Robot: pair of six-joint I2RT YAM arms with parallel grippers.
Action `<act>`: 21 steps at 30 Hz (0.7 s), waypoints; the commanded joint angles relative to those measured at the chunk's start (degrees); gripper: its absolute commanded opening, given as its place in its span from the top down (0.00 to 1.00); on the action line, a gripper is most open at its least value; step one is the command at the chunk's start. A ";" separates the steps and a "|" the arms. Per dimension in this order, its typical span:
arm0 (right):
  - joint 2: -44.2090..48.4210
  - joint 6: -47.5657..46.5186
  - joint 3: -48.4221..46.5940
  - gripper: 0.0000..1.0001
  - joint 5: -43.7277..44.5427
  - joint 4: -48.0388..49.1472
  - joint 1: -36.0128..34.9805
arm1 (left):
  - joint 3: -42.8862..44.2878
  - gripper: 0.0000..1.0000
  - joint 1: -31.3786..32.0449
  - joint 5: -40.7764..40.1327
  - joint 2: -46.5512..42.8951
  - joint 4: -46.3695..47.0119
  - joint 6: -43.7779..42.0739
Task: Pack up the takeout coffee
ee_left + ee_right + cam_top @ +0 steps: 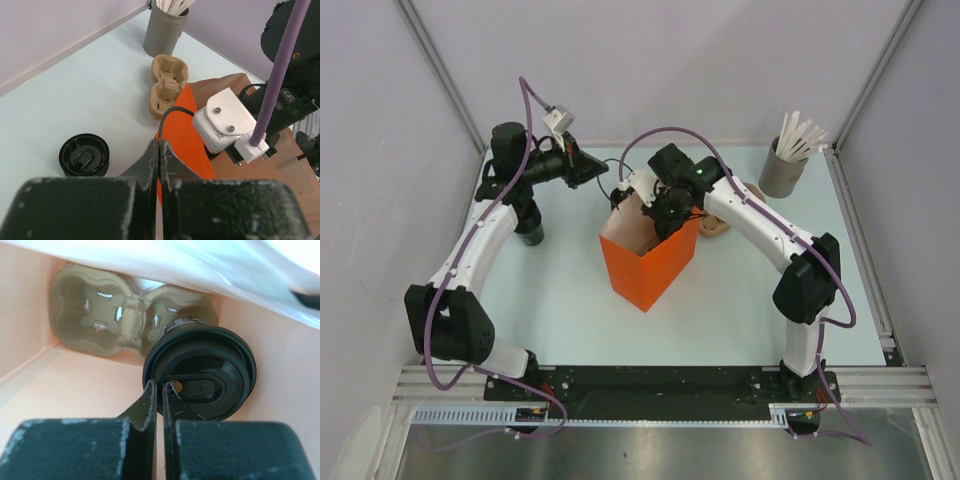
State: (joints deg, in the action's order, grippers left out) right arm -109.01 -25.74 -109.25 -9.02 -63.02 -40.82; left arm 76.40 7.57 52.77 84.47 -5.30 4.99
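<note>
Your right gripper (160, 390) is pinched almost closed on the lid rim of the one coffee cup (200, 377), at the right end of one cardboard carrier (100, 315) inside the single orange bag (645, 265), at the centre of the top view; your left gripper (158, 146) is closed and holds the bag's thin black cord handle, with one black cup (84, 156) at its view's lower left

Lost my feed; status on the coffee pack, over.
Left gripper shut beside orange bag rim. Right gripper inside bag, shut on takeout coffee lid. Cardboard carrier behind cup, nothing blocking.

Pale-blue table (740, 310), lilac walls (700, 60) on 3 sides, alu rail (880, 378) front.
</note>
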 commanded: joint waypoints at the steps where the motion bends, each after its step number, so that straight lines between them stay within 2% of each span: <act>1: 3.45 -0.72 0.44 1.00 -0.74 2.73 -0.49 | 1.56 1.00 0.51 0.22 0.08 1.17 -0.25; 21: 4.07 -0.54 1.41 1.00 -1.09 4.75 -0.49 | 1.65 1.00 0.95 -0.04 0.00 1.17 -0.34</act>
State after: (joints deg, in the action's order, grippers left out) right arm -107.57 -25.74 -107.70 -9.50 -59.99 -41.08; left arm 76.40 8.05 52.69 84.47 -5.30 4.99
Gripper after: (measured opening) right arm 0.031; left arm 0.011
